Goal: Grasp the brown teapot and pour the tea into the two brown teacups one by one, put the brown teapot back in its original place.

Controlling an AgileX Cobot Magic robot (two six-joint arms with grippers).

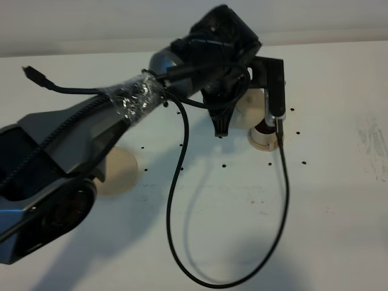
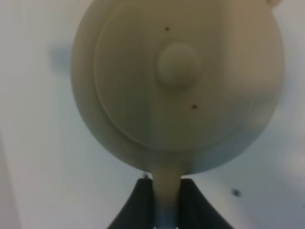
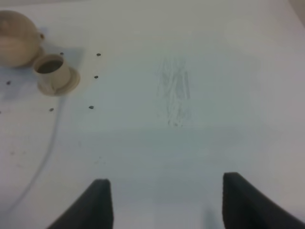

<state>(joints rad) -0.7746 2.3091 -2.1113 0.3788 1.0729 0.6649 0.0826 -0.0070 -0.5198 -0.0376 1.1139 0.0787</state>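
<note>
The brown teapot point(image 2: 177, 86) fills the left wrist view from above, its straight side handle pinched between my left gripper's point(image 2: 167, 185) fingers. In the exterior view the left arm reaches across the middle, and the left gripper point(image 1: 225, 121) hides most of the teapot point(image 1: 250, 108). One brown teacup point(image 1: 265, 134) stands on its saucer just beside the teapot, dark inside. The right wrist view shows the same teacup point(image 3: 50, 71) next to the teapot point(image 3: 15, 39). The other teacup is hidden. The original place, a flat tan disc point(image 1: 121, 171), lies bare at the left. My right gripper point(image 3: 167, 202) hangs open over bare table.
A black cable point(image 1: 285, 200) hangs from the left arm and loops across the white table point(image 1: 339, 182) toward the front. Small dark specks point(image 1: 225, 163) lie scattered around the cup. A faint scuff mark point(image 3: 175, 95) shows on the table's right side.
</note>
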